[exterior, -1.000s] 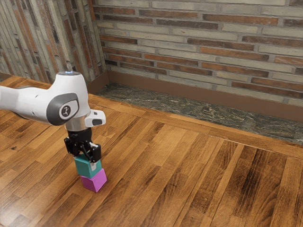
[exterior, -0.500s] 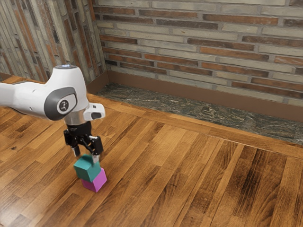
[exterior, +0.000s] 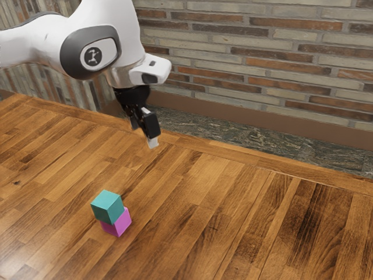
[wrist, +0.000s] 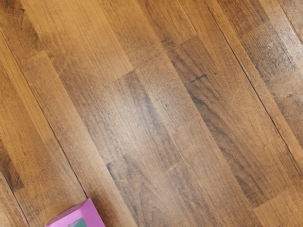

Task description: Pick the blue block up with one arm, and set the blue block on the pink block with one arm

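Blue block (exterior: pixel 107 206) askew atop pink block (exterior: pixel 120 223), touching. Gripper (exterior: pixel 145 133) well above both, fingers spread, holding nothing.

No words, numbers or brand names legible anywhere. Just one mark: a small round dark emblem (exterior: pixel 93 56) with a white angular figure inside, printed on the dark grey oval joint cover (exterior: pixel 74 45) of the glossy white robot arm (exterior: pixel 35 41), seen in the exterior view. Figure too small to make out as a letter or a name.
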